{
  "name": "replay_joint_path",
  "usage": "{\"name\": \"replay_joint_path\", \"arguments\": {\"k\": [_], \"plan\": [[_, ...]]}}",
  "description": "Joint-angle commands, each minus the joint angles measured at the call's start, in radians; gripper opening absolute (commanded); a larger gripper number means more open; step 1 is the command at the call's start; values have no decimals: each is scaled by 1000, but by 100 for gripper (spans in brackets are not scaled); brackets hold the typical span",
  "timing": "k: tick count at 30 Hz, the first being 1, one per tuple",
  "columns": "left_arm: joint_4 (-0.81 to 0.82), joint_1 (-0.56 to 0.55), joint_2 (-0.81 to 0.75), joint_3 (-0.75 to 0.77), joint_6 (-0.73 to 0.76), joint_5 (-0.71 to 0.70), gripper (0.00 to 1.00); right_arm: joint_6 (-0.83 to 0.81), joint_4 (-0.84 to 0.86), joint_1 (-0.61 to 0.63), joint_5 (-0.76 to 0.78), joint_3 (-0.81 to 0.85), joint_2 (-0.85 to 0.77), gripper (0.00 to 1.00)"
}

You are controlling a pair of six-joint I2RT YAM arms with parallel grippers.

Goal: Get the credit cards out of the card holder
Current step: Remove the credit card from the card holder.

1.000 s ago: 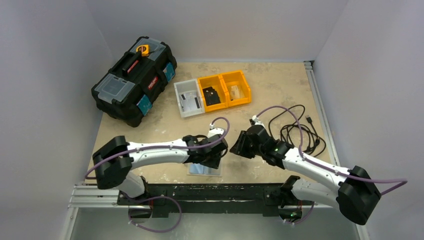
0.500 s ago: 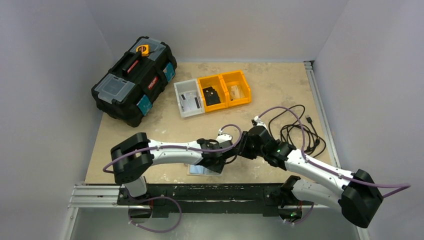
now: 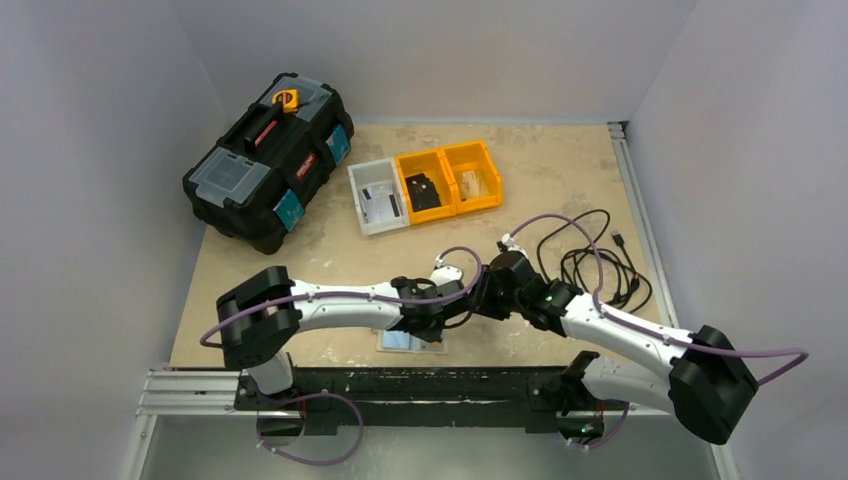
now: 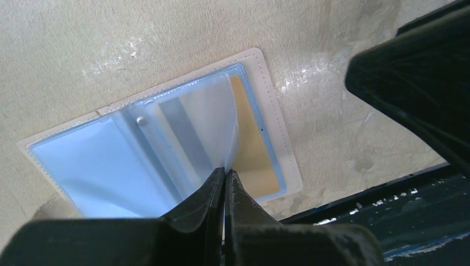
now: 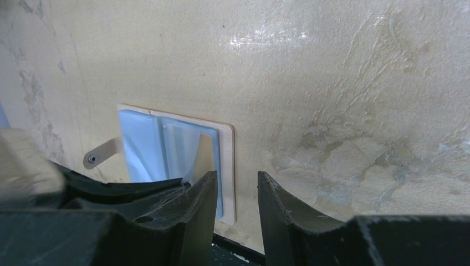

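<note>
Two grippers meet at the middle of the table's (image 3: 560, 170) near edge, where the holder (image 4: 100, 160) lies opened flat like a booklet, just short of that edge. Its outer cover is cream with a stitched border. Inside it is pale blue, layered with clear plastic sleeves, and a small tab with a snap sticks out from one side. The left gripper (image 4: 224, 176) has its fingers pressed together on the corner of one clear sleeve (image 4: 213, 111), holding that leaf up off the page below. Under the raised leaf a tan card (image 4: 252, 149) sits in the pocket nearest the stitched border, and a greyish card (image 4: 180, 124) shows through the plastic beside it. The right gripper (image 5: 235, 185) hangs low just beside the holder's edge, its fingers spread with the cream border and bare table showing between them. From above, the left wrist hides much of the holder, leaving a pale blue patch showing.
</note>
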Motion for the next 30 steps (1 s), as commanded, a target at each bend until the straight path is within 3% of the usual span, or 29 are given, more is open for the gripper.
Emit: {"name": "replay_joint_path", "arguments": {"k": [1, 8, 18, 24, 30], "plan": [[67, 20, -122, -28, -40, 14, 0, -19, 85, 8, -47, 10, 36, 33], [145, 72, -258, -118, -62, 60, 0, 0, 163, 81, -56, 55, 136, 33], [186, 82, -295, -190, -88, 71, 1, 4, 250, 146, -77, 138, 335, 31], [80, 82, -364, -202, -128, -25, 28, 1, 285, 165, -92, 174, 387, 30], [-106, 95, -498, -212, -181, -173, 34, -1, 294, 200, -102, 230, 450, 30]]}}
